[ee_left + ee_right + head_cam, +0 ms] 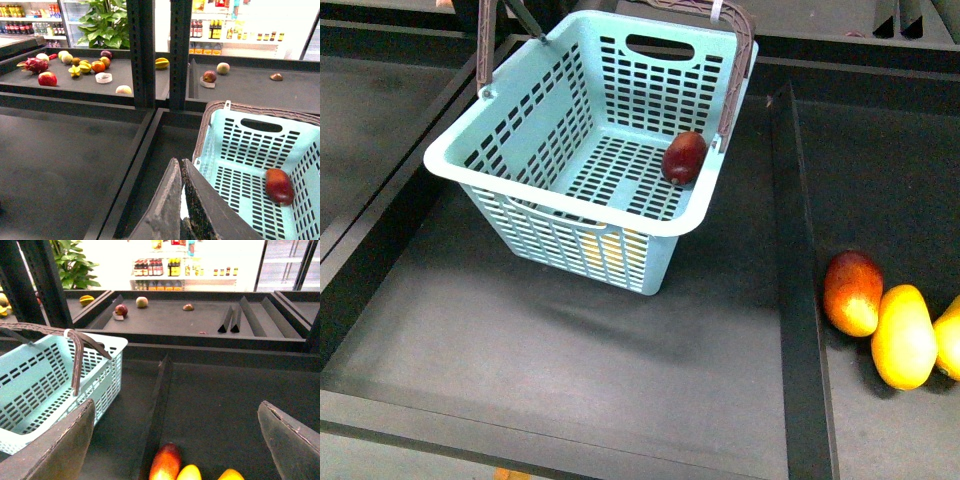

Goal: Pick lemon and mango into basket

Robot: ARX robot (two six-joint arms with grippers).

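Beside the basket (260,150), my left end effector (181,167) is pressed closed, empty. My right end effector (175,425) gapes wide, empty. The mango (685,157) and a yellow fruit lie inside.

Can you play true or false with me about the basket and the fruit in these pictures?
1. The mango is inside the basket. True.
2. The left gripper has its jaws wide apart. False: they are closed together.
3. The right gripper is open and holds nothing. True.
4. Three fruits lie inside the basket. False: they lie outside it, in the next tray, and only the mango and a yellow fruit show in the basket.
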